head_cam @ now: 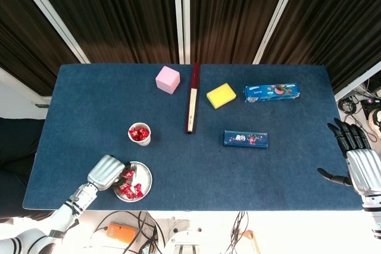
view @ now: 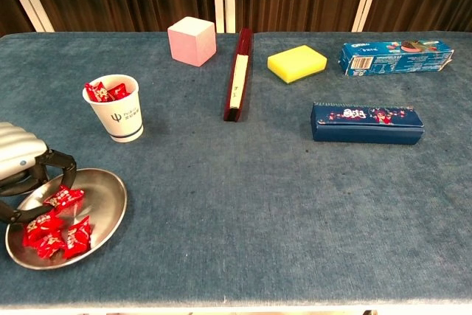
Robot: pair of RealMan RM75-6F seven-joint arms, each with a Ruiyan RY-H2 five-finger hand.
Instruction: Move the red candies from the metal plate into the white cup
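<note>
White paper cup [view: 118, 108], left of centre in the chest view: dark blue logo and a blue band near its base, lettering too small to read. Several red candies [view: 105, 91] show at its mouth.

Metal plate [view: 103, 197], lower left of frame, on the blue worktop [view: 243, 204] just below the cup. It holds a cluster of red wrapped candies [view: 55, 220], white print on the wrappers unreadable.

Left hand [view: 21, 167] sits over the plate's left rim, silver back up, dark fingers [view: 59, 161] curled down toward the candies; whether they pinch one, cannot tell. Head view shows the same hand [head_cam: 107, 172] at the plate's edge.

Right hand [head_cam: 360, 162], far right edge of the head view, off the worktop, fingers spread apart, holding nothing.

Upper right: blue Oreo biscuit box [view: 396, 55], brand lettering partly legible. Below it, dark blue flat box [view: 366, 123] with white and red print, unreadable. Upper middle: pink cube [view: 192, 40], long dark red box [view: 237, 73] with a pale face, yellow sponge [view: 296, 63].
</note>
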